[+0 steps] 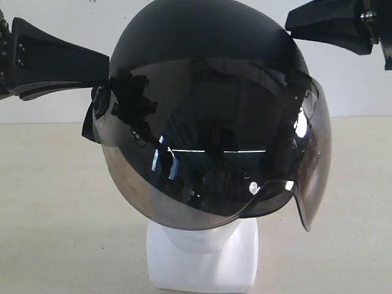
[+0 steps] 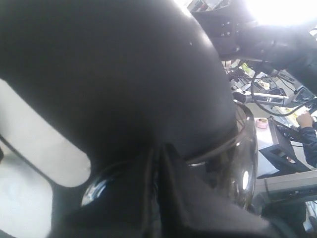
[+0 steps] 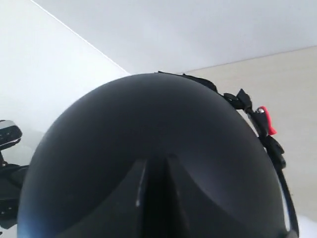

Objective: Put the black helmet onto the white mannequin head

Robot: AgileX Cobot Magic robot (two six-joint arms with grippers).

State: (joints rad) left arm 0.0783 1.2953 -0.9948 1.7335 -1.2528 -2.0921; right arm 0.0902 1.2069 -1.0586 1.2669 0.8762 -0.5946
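The black helmet sits over the white mannequin head. Its smoky visor hides the face, so only the chin, neck and blocky base show. My left gripper is shut, its tips pressed against the helmet's left side by the visor hinge. My right gripper is also shut, its tips resting on the shell's upper right. The left wrist view has the helmet filling the frame behind the closed left gripper. In the right wrist view the right gripper touches the dome.
The beige tabletop spreads around the base, with a white wall behind. A strap with a red buckle hangs along the helmet's rim. Desks and cables lie beyond the table in the left wrist view.
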